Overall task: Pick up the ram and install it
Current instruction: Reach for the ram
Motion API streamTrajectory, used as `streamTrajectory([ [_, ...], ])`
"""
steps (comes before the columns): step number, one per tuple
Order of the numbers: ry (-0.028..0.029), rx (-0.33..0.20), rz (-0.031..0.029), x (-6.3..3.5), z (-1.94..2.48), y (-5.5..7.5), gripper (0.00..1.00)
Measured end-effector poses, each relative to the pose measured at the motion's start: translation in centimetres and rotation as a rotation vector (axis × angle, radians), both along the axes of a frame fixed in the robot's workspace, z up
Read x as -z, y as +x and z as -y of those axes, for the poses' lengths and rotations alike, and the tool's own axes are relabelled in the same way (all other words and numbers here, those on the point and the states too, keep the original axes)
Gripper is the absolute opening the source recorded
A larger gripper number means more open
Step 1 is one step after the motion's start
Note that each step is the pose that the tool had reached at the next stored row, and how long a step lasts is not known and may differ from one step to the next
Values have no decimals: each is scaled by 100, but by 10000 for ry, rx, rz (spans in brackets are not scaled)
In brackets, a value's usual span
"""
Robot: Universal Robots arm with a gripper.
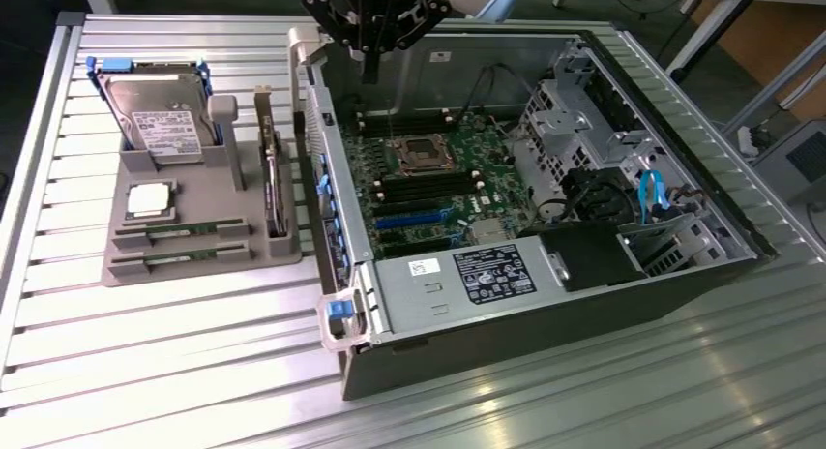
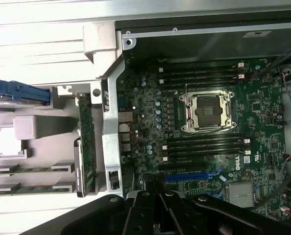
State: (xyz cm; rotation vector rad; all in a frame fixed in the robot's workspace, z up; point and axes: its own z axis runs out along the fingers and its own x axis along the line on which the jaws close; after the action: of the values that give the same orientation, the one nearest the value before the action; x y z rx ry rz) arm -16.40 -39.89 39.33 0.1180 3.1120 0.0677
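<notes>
The gripper (image 1: 370,74) hangs over the back edge of the open computer case (image 1: 543,309), its two fingers pressed together with nothing between them. From where I stand it is nowhere near the memory yet.

The ram sits outside the case, in the grey tray (image 1: 207,275) on the table. It is well off to the gripper's side, toward the exterior view's left, past the case wall and lower than the fingertips. There are two sticks alike, lying in parallel slots at the tray's end farthest from the gripper. The nearer ram stick (image 1: 181,234) lies just beyond the loose processor chip (image 1: 153,199). The farther ram stick (image 1: 181,261) is right beside it, one slot on. Neither has been touched, and I cannot tell which one is meant.

Both sticks run lengthwise roughly along the line from the gripper to the tray. In the wrist view the nearer stick (image 2: 32,169) and its twin (image 2: 30,188) lie in the same direction as the empty black memory slots (image 2: 204,147) on the motherboard (image 2: 150,122) under the gripper (image 2: 157,218). I judge that a stick carried across would need little or no turning about the vertical.
</notes>
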Motion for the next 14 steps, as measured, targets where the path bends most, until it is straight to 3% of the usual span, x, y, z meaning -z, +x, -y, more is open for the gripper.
streamTrajectory([
  [14,0,0,0,0,0,-72,10],
])
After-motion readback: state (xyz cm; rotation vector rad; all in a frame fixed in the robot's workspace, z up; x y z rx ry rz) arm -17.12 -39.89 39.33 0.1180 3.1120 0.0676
